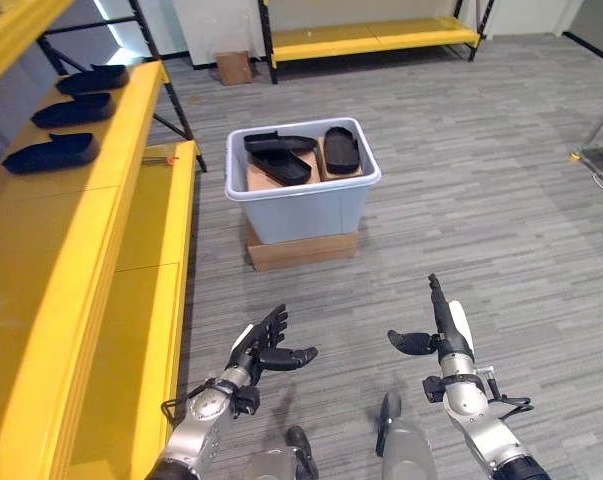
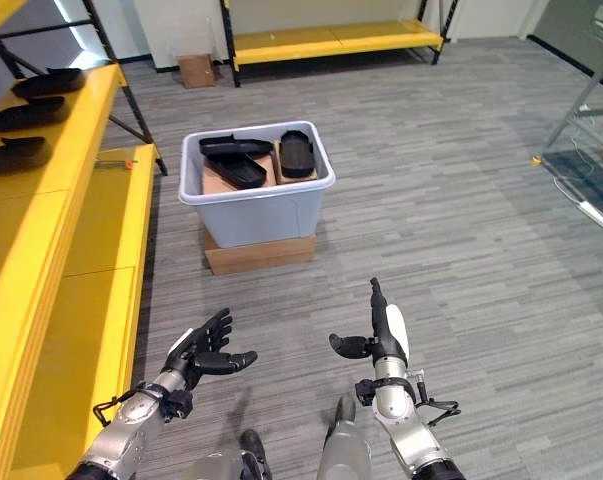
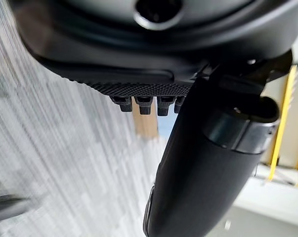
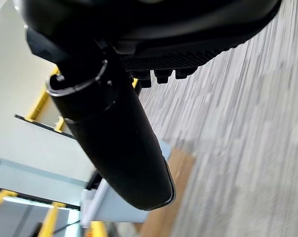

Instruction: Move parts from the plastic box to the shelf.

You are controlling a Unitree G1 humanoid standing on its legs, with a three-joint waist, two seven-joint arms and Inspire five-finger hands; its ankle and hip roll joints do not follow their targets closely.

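Note:
A pale blue plastic box (image 1: pixel 301 195) stands on a flat cardboard base (image 1: pixel 303 248) ahead of me, holding several black shoe-shaped parts (image 1: pixel 279 152) on cardboard inserts. Three more black parts (image 1: pixel 51 152) lie on the yellow shelf (image 1: pixel 71 240) at my left. My left hand (image 1: pixel 264 348) is held well above the floor near the shelf's lower board, fingers straight and thumb out, empty. My right hand (image 1: pixel 443 330) is raised beside it, fingers pointing toward the box, also empty. Both hands are well short of the box.
A second yellow shelf (image 1: pixel 371 38) runs along the far wall, with a small cardboard box (image 1: pixel 234 67) on the floor beside it. A metal rack (image 2: pixel 591 180) stands at the right. Grey plank floor lies between me and the box.

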